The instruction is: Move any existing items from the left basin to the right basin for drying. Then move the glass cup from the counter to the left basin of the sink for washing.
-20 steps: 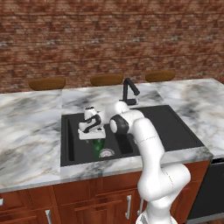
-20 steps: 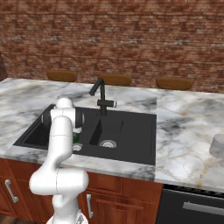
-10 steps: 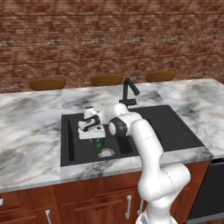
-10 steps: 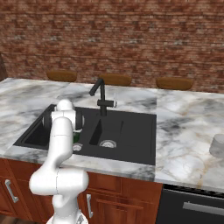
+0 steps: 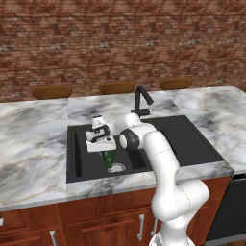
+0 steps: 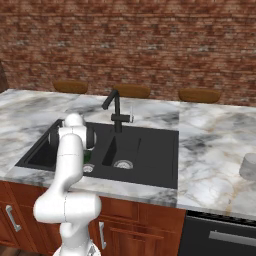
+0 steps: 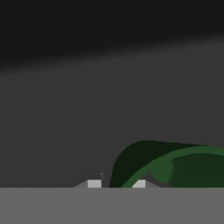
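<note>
My gripper (image 5: pixel 106 151) reaches down into the left basin (image 5: pixel 81 163) of the black sink, just above its silver drain (image 5: pixel 116 168). The jaws stand narrow, closed on the near end of the glossy dark-green item (image 5: pixel 110 158). In the hand view that green item (image 7: pixel 175 168) curves away to the right from between the fingertips (image 7: pixel 139 183) of the gripper (image 7: pixel 116 183). A sliver of the green item (image 6: pixel 87 157) shows beside my arm. The right basin (image 6: pixel 150 150) holds only its drain (image 6: pixel 122 163). The glass cup (image 6: pixel 248 166) stands on the marble counter (image 6: pixel 210 150) far to the right.
The black faucet (image 5: pixel 141 101) rises at the back of the sink over the divider, close behind my forearm. Three brown stool tops (image 5: pixel 117 87) line the counter's far edge under the brick wall. A dark appliance front (image 6: pixel 225 235) sits below the counter at right.
The jaws have drawn in from wide open to narrow around the green item. The hand and arm have stayed in the same spot over the left basin.
</note>
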Tool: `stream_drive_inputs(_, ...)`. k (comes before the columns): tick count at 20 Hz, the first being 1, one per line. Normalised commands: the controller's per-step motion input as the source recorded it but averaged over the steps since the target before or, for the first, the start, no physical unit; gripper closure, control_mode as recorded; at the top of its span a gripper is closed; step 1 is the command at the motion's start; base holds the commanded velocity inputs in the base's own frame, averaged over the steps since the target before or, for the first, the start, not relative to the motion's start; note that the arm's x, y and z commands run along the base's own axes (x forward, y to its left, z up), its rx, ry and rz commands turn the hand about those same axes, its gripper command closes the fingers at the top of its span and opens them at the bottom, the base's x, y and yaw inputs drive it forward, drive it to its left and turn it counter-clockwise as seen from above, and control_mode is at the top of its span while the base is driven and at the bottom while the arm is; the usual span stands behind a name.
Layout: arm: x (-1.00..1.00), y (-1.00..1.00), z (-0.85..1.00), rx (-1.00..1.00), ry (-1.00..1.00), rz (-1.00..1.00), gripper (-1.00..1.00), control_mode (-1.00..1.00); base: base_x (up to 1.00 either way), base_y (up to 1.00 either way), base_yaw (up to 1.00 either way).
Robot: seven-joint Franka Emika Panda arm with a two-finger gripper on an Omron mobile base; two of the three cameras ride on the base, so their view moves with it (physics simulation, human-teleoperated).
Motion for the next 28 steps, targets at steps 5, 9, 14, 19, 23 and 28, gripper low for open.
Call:
stream_drive_inputs(5, -0.26, -0.1, 0.28, 0.02, 0.0, -0.01, 1.0, -1.0, 0.0, 0.0, 0.0)
stream_drive_inputs(9, -0.27, -0.1, 0.33, 0.0, 0.0, -0.03, 1.0, -1.0, 0.0, 0.0, 0.0)
stream_drive_inputs(14, -0.2, -0.07, 0.39, 0.0, 0.0, -0.05, 1.0, -1.0, 0.0, 0.0, 0.0)
stream_drive_inputs(19, -0.17, -0.04, 0.5, 0.0, 0.0, -0.06, 1.0, -1.0, 0.0, 0.0, 0.0)
stream_drive_inputs(23, -0.21, 0.0, 0.58, 0.0, 0.0, -0.07, 1.0, -1.0, 0.0, 0.0, 0.0)
stream_drive_inputs(28, -0.29, 0.0, 0.59, 0.0, -0.01, -0.09, 1.0, -1.0, 0.0, 0.0, 0.0)
